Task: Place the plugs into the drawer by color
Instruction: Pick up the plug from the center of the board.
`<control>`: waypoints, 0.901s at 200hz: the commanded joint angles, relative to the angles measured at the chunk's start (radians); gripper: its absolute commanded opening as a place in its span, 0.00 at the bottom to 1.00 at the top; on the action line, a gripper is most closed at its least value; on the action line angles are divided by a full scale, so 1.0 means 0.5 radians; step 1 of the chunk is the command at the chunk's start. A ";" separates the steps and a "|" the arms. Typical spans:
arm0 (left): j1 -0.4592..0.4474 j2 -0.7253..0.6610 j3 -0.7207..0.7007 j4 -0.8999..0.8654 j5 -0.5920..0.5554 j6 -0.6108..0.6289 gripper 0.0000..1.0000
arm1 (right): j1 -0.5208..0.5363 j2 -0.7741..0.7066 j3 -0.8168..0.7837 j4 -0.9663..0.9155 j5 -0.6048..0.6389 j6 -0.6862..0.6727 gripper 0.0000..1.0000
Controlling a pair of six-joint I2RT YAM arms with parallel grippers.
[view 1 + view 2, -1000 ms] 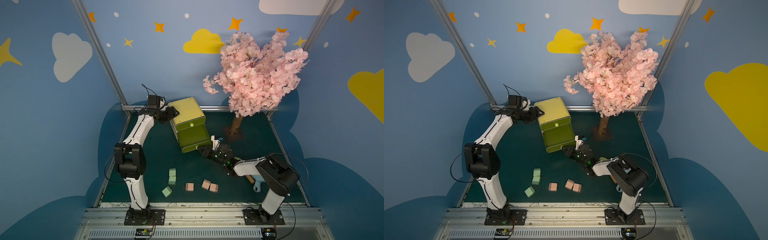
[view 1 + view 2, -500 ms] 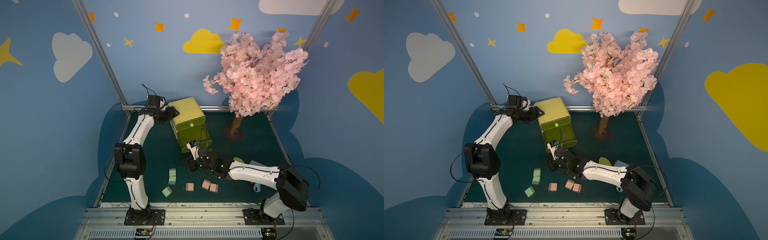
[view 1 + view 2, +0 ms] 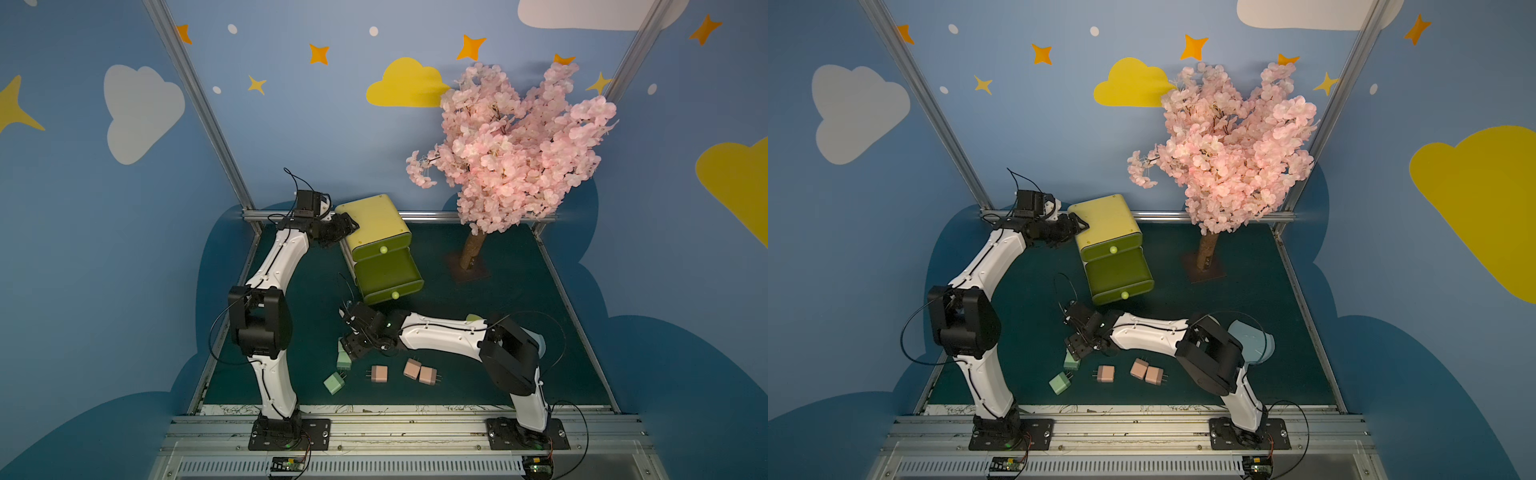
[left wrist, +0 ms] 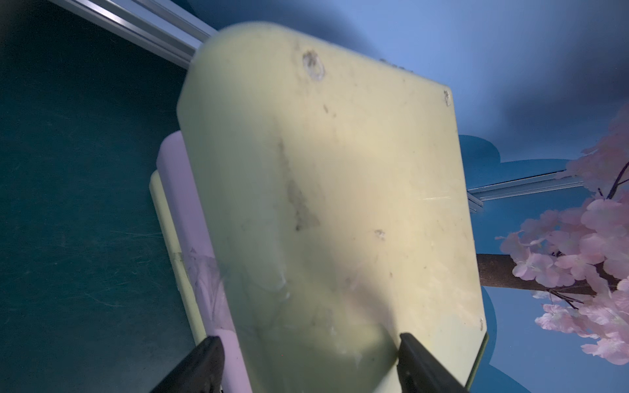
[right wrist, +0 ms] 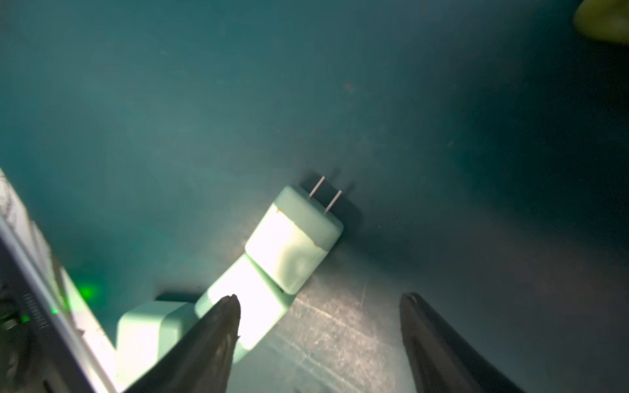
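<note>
**Both top views:** the drawer [image 3: 376, 222] stands at the rear of the tabletop [image 3: 519, 291], its middle tray open. The left gripper [image 3: 348, 226] grips its top corner. The right gripper [image 3: 352, 338] hangs wide over the green plugs [image 3: 334, 382]. Three pink plugs [image 3: 379, 373] lie just beside them.

**Left wrist:** the drawer's [image 4: 323, 204] pale top corner sits clamped between two black fingers [image 4: 204, 360].

**Right wrist:** three green plugs [image 5: 292, 248] lie in a close row on the tabletop. The fingers [image 5: 224, 320] are spread with nothing between them.
</note>
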 commanded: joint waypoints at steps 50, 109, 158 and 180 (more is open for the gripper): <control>0.010 0.012 -0.028 -0.041 -0.034 0.035 0.82 | 0.008 0.231 0.348 -0.271 -0.141 -0.072 0.79; 0.019 0.006 -0.029 -0.041 -0.039 0.042 0.82 | 0.002 0.397 0.554 -0.415 -0.213 -0.083 0.75; 0.022 -0.005 -0.029 -0.041 -0.034 0.036 0.82 | -0.001 0.508 0.706 -0.520 -0.195 -0.070 0.71; 0.022 -0.012 -0.041 -0.038 -0.045 0.038 0.82 | 0.000 0.541 0.752 -0.519 -0.195 -0.084 0.68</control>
